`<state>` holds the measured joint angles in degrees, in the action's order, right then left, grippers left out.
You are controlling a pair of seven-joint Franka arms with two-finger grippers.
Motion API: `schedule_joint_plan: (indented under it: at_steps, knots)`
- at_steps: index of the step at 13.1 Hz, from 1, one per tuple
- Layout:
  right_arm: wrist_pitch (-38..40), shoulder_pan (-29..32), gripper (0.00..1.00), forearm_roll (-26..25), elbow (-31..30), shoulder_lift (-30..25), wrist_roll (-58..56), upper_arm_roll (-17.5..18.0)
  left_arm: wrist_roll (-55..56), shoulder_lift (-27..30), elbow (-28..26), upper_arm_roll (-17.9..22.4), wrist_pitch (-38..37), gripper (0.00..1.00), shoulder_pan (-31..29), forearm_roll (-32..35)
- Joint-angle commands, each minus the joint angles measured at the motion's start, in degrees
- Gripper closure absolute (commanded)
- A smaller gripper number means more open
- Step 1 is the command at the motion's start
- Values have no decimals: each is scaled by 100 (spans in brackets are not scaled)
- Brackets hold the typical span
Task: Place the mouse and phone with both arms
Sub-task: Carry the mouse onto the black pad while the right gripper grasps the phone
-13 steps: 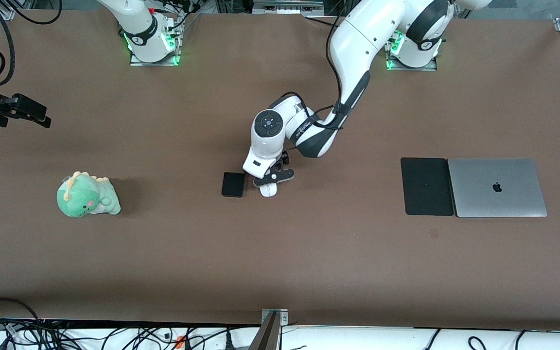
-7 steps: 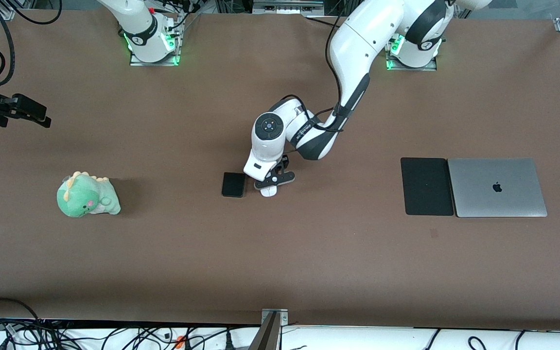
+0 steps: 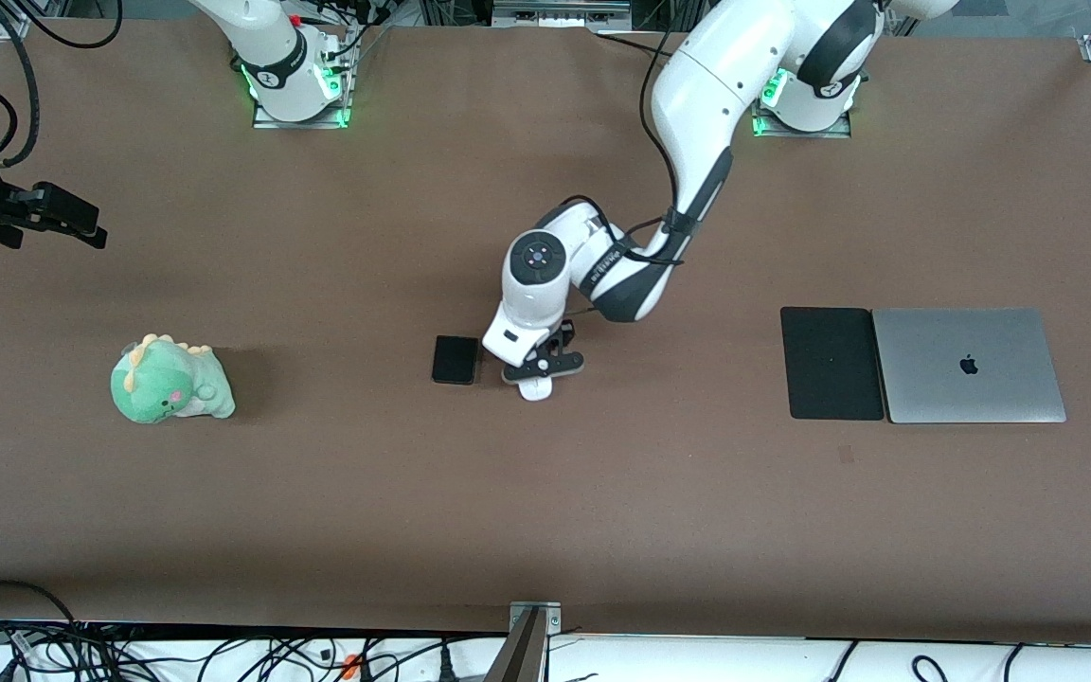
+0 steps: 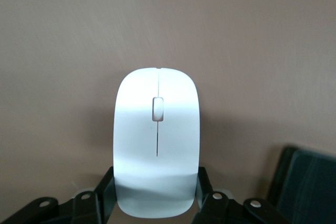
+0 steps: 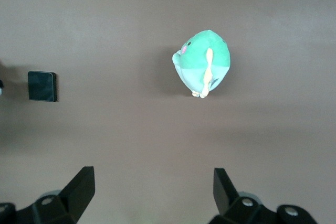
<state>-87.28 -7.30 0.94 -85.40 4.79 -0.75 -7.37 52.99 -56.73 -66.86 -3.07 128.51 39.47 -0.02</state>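
White mouse (image 4: 156, 142) clamped at its rear between the left gripper's (image 3: 538, 371) fingers (image 4: 203, 187), phone (image 3: 456, 360) flat on the table just beside them, right gripper (image 5: 152, 188) wide open, holding nothing, waiting high over the table's end near the green plush (image 5: 202, 61)

The phone (image 3: 456, 360) lies just beside the mouse (image 3: 534, 389), between the dinosaur toy (image 3: 170, 381) and the laptop (image 3: 969, 366).

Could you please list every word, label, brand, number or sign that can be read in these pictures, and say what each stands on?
Apple logo, a sign with no words: on the lid of the laptop.
Small dark lettering on the left arm near its wrist: too small to read.
Mouse, held in the left gripper: no text.
Phone, pad, plush: no text.
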Motion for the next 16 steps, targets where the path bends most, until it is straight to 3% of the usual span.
schedule_joint_plan:
  at_steps: [1,6,12,16]
  knots:
    - [53,71,0,-6,-20,-49,40,78,-962,626,-624,-106,-142,74,-553,37]
    - [-70,1,0,144,-20,39,661,384,-2773,1909,-2398,-141,-124,76,-1537,11]
    - [-833,-903,0,222,-29,574,2068,464,-4391,3096,-4280,-132,-142,77,-2583,11]
    - [-1667,-1291,0,785,-29,1198,2597,464,-5524,3221,-4704,-132,-212,76,-3522,28]
